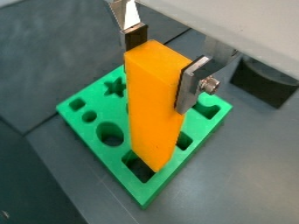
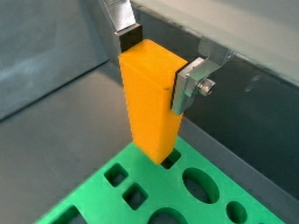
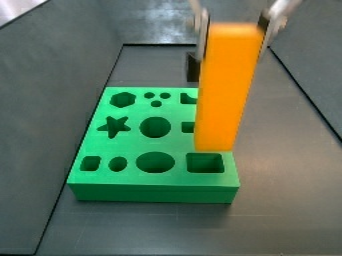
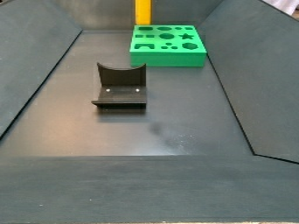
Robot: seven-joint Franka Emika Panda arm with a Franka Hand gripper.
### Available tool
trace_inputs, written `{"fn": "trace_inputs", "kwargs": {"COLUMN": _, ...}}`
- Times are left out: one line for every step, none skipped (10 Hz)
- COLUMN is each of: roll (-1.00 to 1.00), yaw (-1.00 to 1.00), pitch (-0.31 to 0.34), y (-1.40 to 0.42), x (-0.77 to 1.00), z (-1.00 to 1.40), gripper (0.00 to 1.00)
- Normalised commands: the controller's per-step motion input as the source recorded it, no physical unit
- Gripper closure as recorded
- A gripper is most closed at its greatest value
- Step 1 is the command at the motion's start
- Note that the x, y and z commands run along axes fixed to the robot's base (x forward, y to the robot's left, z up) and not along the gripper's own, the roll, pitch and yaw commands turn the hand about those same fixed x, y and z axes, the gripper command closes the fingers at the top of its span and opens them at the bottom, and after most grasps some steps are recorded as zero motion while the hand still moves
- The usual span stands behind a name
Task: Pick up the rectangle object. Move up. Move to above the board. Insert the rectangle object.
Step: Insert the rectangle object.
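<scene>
The rectangle object (image 1: 155,105) is a tall orange block, upright in both wrist views (image 2: 152,101). My gripper (image 1: 163,63) is shut on its upper part, one pad on each side, as the wrist view (image 2: 159,63) also shows. Its lower end is still above a rectangular hole (image 3: 205,163) near a corner of the green board (image 3: 134,150); it has not entered. In a side view the block (image 3: 223,85) stands over that hole with the gripper (image 3: 241,20) at its top. In a side view the block (image 4: 142,10) shows at the board's (image 4: 167,45) far corner.
The dark fixture (image 4: 119,87) stands on the floor in front of the board, well apart from it; part of it shows behind the block (image 3: 194,65). Sloping grey walls (image 4: 41,79) enclose the floor on both sides.
</scene>
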Motion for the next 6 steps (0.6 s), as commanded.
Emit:
{"fn": "trace_inputs", "kwargs": {"roll": 0.07, "yaw": 0.32, "pitch": 0.0, "y": -0.19, "x": 0.0, "z": -0.19, "gripper": 1.0}}
{"fn": "trace_inputs", "kwargs": {"roll": 0.04, "yaw": 0.13, "pitch": 0.0, "y": -0.17, "x": 0.0, "z": -0.06, "gripper": 1.0}}
{"fn": "trace_inputs", "kwargs": {"roll": 0.04, "yaw": 0.0, "pitch": 0.0, "y": -0.17, "x": 0.0, "z": 0.0, "gripper": 1.0}}
{"fn": "trace_inputs", "kwargs": {"roll": 0.04, "yaw": -0.03, "pitch": 0.0, "y": -0.26, "x": 0.0, "z": -0.02, "gripper": 1.0}}
{"fn": "trace_inputs", "kwargs": {"roll": 0.07, "yaw": -0.11, "pitch": 0.0, "y": -0.26, "x": 0.07, "z": -0.07, "gripper": 1.0}}
{"fn": "trace_inputs", "kwargs": {"roll": 0.07, "yaw": -0.12, "pitch": 0.0, "y": -0.16, "x": 0.09, "z": -0.12, "gripper": 1.0}}
